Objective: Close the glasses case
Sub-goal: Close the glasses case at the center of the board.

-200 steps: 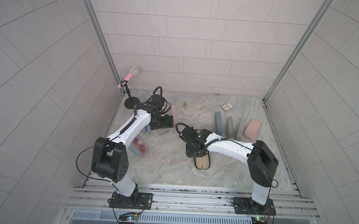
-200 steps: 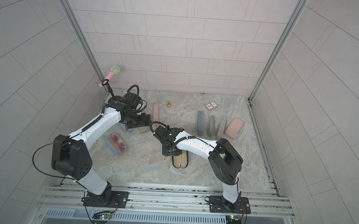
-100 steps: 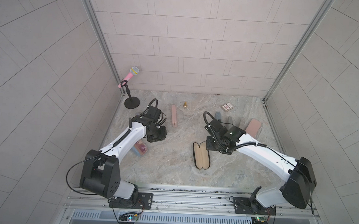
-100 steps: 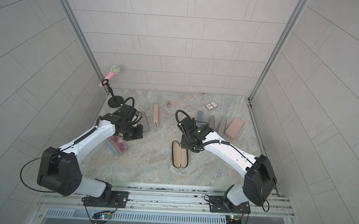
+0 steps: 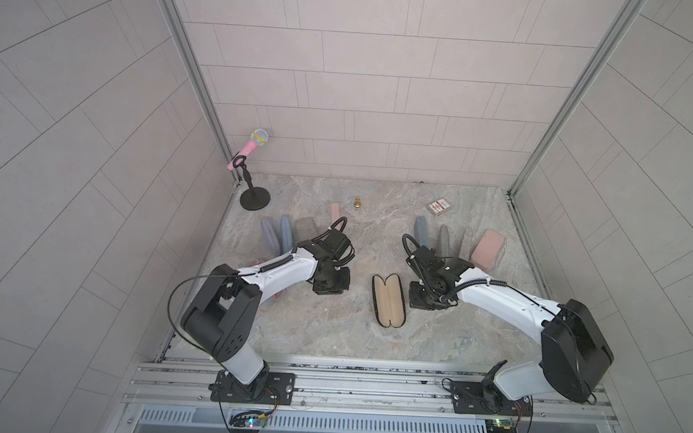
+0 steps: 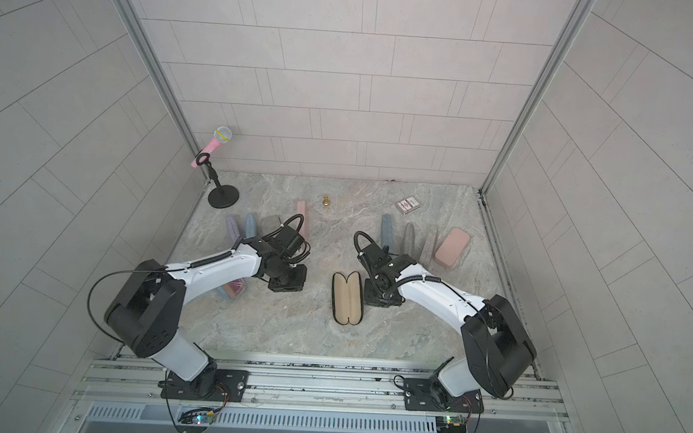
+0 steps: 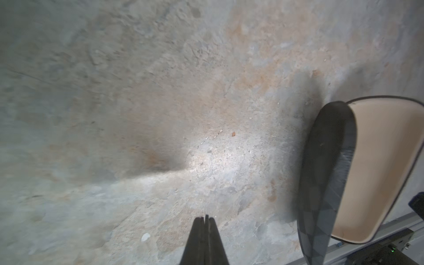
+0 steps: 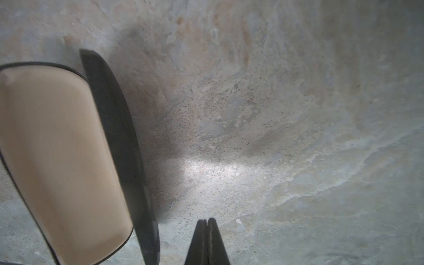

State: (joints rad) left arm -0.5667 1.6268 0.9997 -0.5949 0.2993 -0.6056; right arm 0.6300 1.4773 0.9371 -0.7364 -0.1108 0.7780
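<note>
Wrist views are showing left claw (image 7: 204, 217) and right claw (image 8: 207, 220) both pinched together, empty, sitting either side of the open glasses case (image 5: 389, 299). Closing is not yet starting, and the next move is calling for pushing both halves together from either side.

Glasses case (image 5: 389, 300) flat on bench (image 5: 329, 332), centre-front, halves side by side, long axis front-to-back. Just beside its right edge: right end effector (image 5: 423, 301). A little apart to its left: left end effector (image 5: 331, 286). Mic stand (image 5: 254, 198) in back-left corner. Pawn (image 5: 357, 203) back centre, card box (image 5: 439, 206) back right. Row of cases (image 5: 442, 240) behind right arm, 2nd row (image 5: 278, 234) behind left arm.
</note>
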